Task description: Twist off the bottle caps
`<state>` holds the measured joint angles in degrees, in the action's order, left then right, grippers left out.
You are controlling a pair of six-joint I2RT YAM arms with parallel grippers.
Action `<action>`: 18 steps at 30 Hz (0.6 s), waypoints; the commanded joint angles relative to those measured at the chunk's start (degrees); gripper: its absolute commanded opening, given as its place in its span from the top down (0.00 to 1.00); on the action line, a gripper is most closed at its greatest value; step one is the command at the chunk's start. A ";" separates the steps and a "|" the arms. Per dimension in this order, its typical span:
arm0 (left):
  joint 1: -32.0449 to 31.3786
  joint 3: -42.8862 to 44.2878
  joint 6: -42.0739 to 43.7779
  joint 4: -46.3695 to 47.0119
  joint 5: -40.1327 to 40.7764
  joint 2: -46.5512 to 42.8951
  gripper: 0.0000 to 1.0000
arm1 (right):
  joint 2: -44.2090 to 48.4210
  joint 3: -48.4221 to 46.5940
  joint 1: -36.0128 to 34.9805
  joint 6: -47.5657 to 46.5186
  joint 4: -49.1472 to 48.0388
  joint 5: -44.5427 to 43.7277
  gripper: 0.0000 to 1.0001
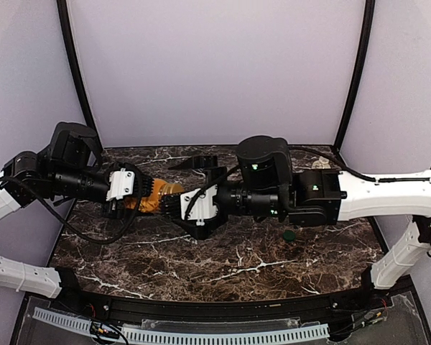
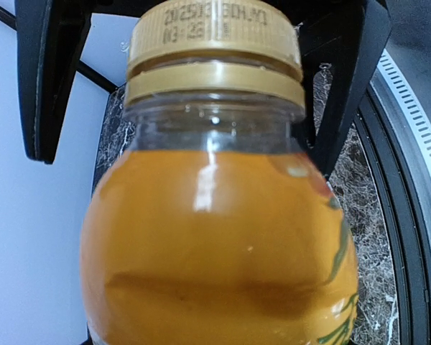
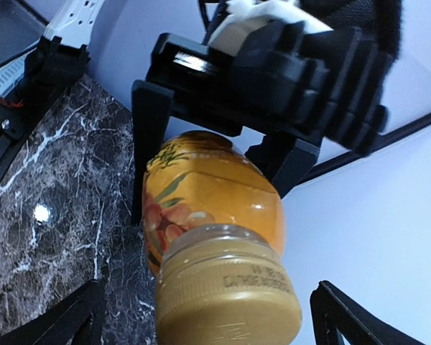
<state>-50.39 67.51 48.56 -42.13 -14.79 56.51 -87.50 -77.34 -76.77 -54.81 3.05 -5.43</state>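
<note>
Table (image 1: 201, 259) lay below both arms. Left gripper (image 1: 138, 197) clamped the orange bottle (image 2: 215, 244) sideways in mid-air. Right gripper (image 3: 208, 316) stood spread around its gold cap (image 3: 226, 287), not yet pinching. Next move likely called for closing, then twisting.

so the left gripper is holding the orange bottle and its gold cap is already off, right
Not quite: the gold cap is still screwed on the orange bottle, as the right wrist view shows. The rest is right: the left gripper is holding that bottle.
</note>
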 commanded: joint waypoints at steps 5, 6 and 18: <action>-0.09 -6.80 2.44 17.07 14.64 -2.50 0.91 | 6.19 -0.37 3.14 37.96 -9.37 4.05 0.01; -0.11 -8.12 3.09 18.70 17.85 -2.89 0.91 | 6.18 -0.82 4.18 44.92 -9.52 4.83 0.01; -0.23 -14.22 12.37 34.89 29.98 -3.71 0.91 | -0.20 -7.38 14.76 91.77 -1.12 13.25 0.03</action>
<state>-50.39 55.16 57.23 -13.74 11.05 54.30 -84.40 -81.62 -62.72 22.85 -0.93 1.96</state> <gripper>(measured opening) 0.618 0.980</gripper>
